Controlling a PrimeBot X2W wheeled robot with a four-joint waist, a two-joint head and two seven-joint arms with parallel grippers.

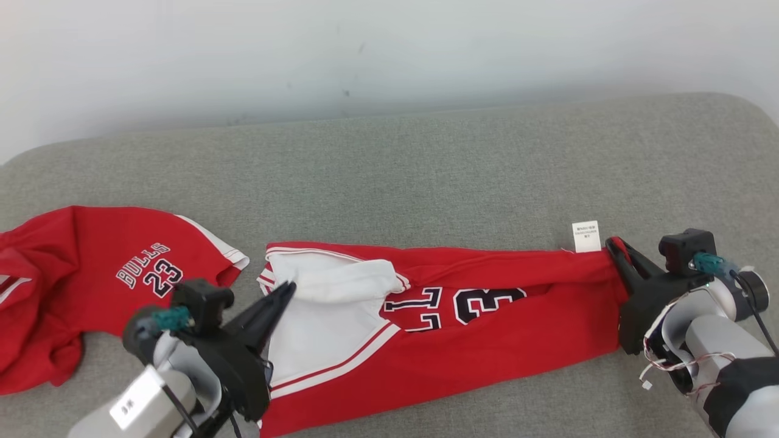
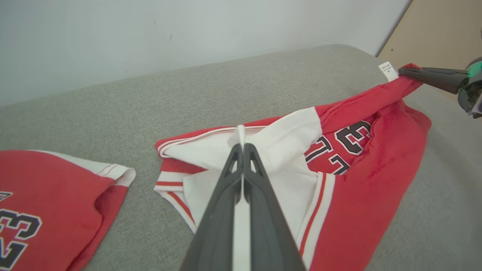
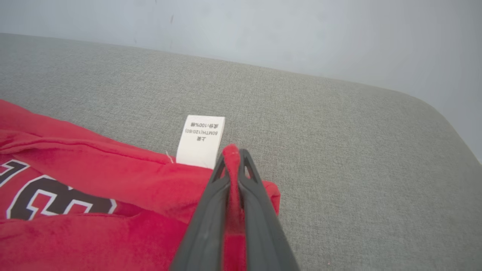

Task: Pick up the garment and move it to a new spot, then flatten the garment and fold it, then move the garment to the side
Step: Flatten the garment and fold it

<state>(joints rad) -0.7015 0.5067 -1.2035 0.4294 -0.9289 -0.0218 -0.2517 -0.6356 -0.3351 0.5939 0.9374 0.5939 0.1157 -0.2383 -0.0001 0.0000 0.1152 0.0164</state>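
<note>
The garment [image 1: 487,328] is a red jersey with white trim and a black number, stretched crumpled across the grey cushion between my two grippers. My left gripper [image 1: 286,291] is shut on its white sleeve part [image 2: 263,150], a pinch of white cloth showing between the fingers [image 2: 226,195]. At the other end my right gripper [image 1: 614,246] is shut on the red hem corner [image 3: 231,158], beside a white care label [image 3: 201,140]. That far gripper [image 2: 404,70] also appears at the upper right of the left wrist view.
A second red jersey [image 1: 91,274] marked BULLS 23 lies crumpled at the left of the cushion [image 1: 426,170]. A pale wall runs behind the cushion's far edge. The cushion's rounded corner [image 3: 444,120] is to the right of my right gripper.
</note>
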